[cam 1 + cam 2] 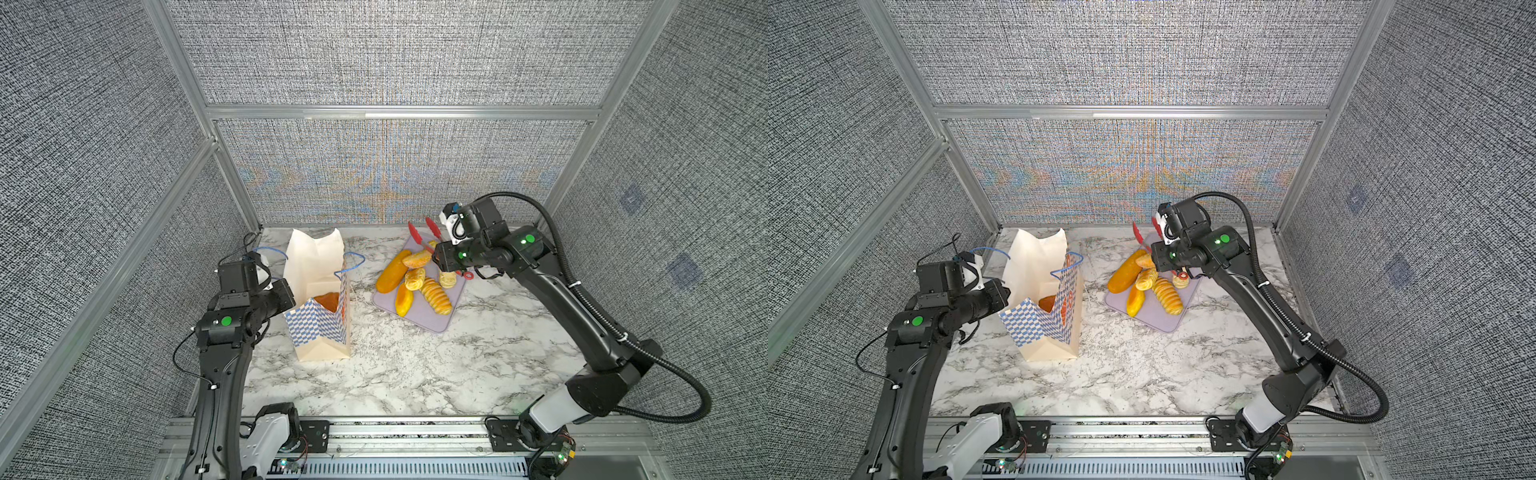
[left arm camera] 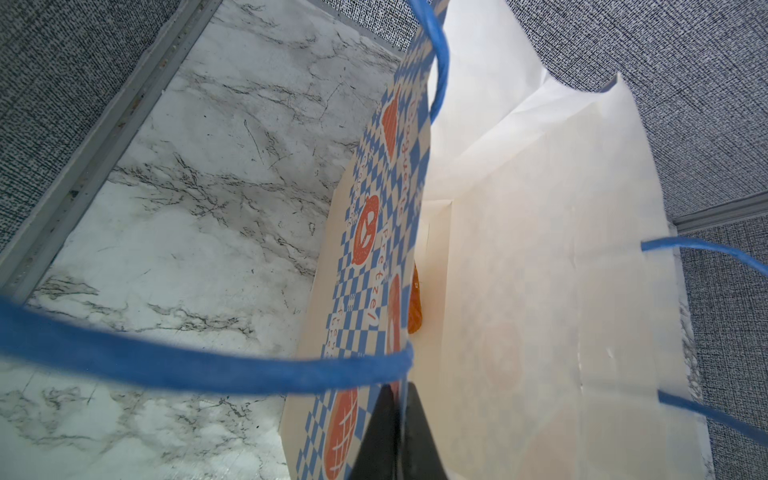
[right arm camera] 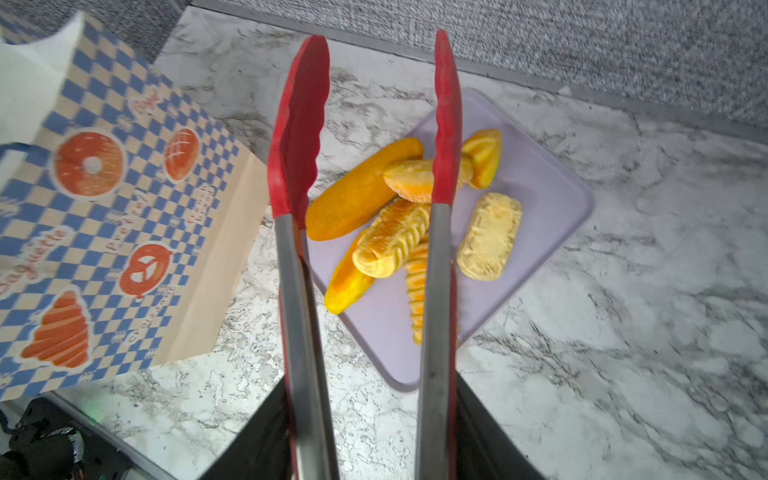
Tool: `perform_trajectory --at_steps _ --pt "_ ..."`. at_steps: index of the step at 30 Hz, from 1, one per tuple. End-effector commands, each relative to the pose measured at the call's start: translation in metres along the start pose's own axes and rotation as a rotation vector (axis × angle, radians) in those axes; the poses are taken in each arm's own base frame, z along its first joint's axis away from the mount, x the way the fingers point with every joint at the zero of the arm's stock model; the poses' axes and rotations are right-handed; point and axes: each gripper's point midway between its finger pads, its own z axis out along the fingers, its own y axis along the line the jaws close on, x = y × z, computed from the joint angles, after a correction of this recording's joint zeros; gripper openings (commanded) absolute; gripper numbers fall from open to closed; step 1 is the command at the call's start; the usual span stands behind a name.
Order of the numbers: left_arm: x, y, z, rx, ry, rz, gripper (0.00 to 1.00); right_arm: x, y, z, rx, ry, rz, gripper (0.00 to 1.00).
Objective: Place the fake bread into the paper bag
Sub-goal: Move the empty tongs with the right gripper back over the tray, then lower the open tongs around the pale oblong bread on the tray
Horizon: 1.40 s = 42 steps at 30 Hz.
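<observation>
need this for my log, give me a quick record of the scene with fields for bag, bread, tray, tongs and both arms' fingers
bag: upright, mouth open, one loaf inside
bread: the rest piled on the tray
tray: lavender, on the table right of the bag
tongs: red tips, open, empty, over the tray
left fingers: shut on the bag's wall
right fingers: part open, holding the tongs

The fake bread [image 1: 390, 272] looks glossy, the paper bag [image 1: 318, 328] matt, the tongs [image 3: 303, 332] brushed metal.
</observation>
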Motion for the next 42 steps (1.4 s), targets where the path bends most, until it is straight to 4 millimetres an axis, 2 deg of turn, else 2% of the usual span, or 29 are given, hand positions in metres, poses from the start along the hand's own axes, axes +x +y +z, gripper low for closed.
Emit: perform_trajectory --at_steps 1,8,23,33,42 --pt "-0.005 -0.003 -0.001 0.015 -0.015 0.001 0.08 0.002 -0.007 0.003 -0.012 -0.009 0.038 0.54" --pt "-0.006 -0.005 -0.001 0.022 -0.016 0.0 0.08 0.02 -0.03 0.017 0.029 0.04 0.085 0.54" --pt "-0.004 -0.006 0.002 0.033 -0.004 0.001 0.08 0.061 -0.065 0.05 0.099 0.17 0.165 0.53" --pt "-0.002 -0.005 0.005 0.035 0.001 0.003 0.08 0.082 -0.078 0.074 0.117 0.264 0.2 0.53" --pt "0.001 -0.004 0.008 0.036 0.006 -0.001 0.08 0.091 -0.089 0.085 0.141 0.29 0.215 0.54"
